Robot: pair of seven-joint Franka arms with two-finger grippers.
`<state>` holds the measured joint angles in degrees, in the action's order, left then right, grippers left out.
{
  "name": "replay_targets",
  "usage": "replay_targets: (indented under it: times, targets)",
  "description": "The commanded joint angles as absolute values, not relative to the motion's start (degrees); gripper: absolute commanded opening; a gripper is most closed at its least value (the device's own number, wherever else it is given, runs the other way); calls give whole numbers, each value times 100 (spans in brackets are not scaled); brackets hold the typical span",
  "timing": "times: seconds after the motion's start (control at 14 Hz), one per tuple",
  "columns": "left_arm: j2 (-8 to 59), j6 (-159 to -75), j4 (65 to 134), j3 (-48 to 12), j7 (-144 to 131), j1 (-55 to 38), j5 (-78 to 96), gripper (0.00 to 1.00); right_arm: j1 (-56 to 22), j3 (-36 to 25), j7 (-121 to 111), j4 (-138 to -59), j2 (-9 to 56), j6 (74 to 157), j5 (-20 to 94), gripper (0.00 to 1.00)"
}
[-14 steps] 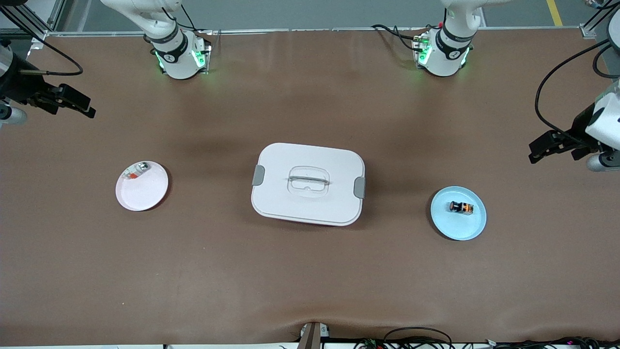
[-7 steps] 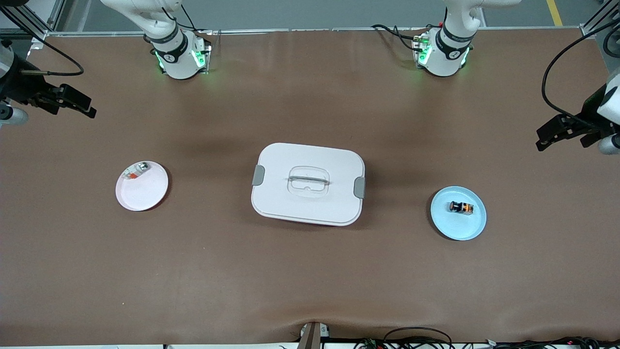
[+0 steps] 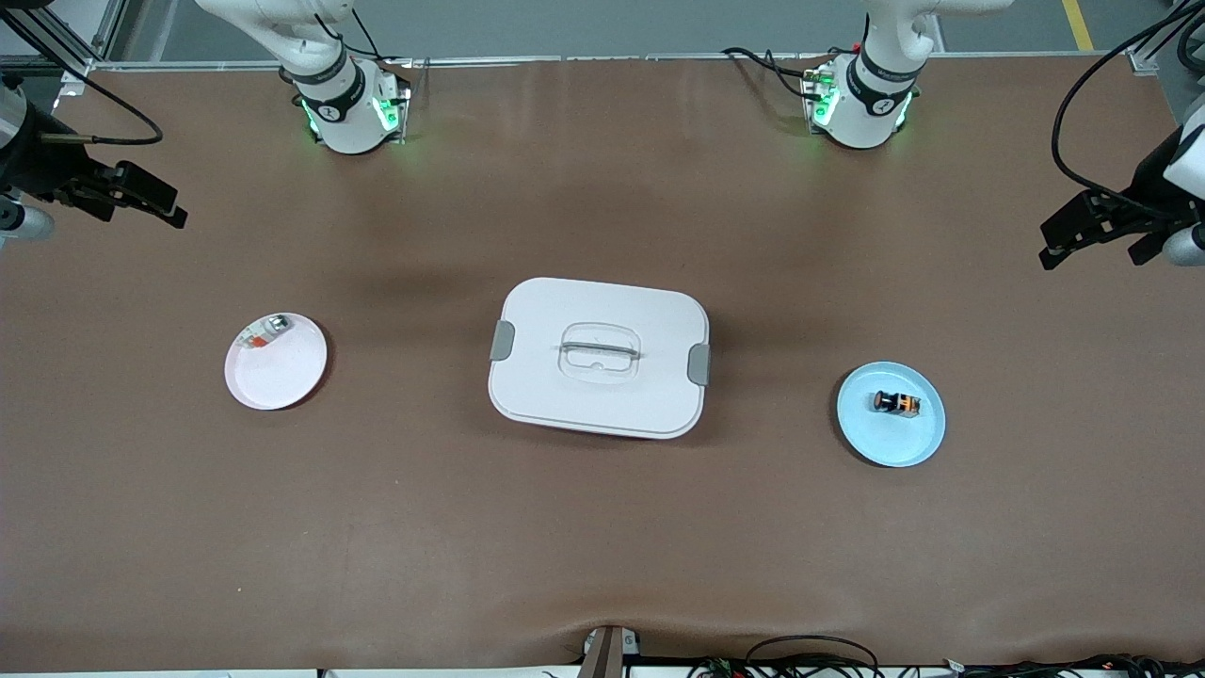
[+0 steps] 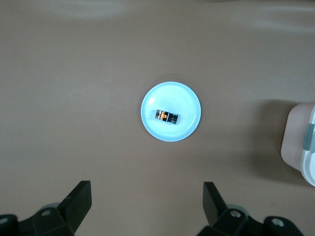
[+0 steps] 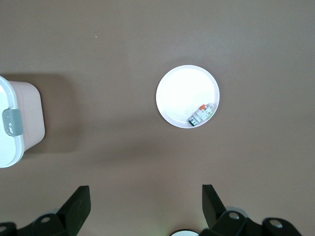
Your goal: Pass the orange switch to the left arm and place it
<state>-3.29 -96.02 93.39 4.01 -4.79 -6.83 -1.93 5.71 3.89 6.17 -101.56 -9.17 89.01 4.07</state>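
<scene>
One box (image 3: 599,357) mid-counter (image 3: 602,527); two plates flanking: blue plate (image 3: 908,447) holding one battery, white plate holding one orange switch (image 3: 895,403). Left gripper (image 3: 1083,231), right gripper (image 3: 141,200) both spread, empty, above counter ends.

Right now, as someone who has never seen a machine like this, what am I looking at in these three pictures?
These are two white robot arms bolted to a brown table, each ending in a two-finger claw. One picture looks down from a high camera facing them; the other two come from cameras on each arm's wrist. The left gripper hangs open high over its end of the table; the right gripper waits open over the other end. Neither holds anything. In the middle sits a closed white box. Toward the left arm's end, a small black-and-orange battery lies on a blue plate; toward the right arm's end, a white plate holds the orange switch.
</scene>
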Motion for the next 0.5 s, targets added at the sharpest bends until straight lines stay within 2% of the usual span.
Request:
replay_targets:
  times: [0.0, 0.43]
  targets:
    - [-360, -9396, 9255, 404, -439, -659, -70, 100, 616, 457, 633, -10274, -1081, 8903, 483, 100]
    - [-413, -9098, 9237, 431, -413, -659, 53, 100, 536, 422, 633, -10274, -1099, 8895, 483, 100]
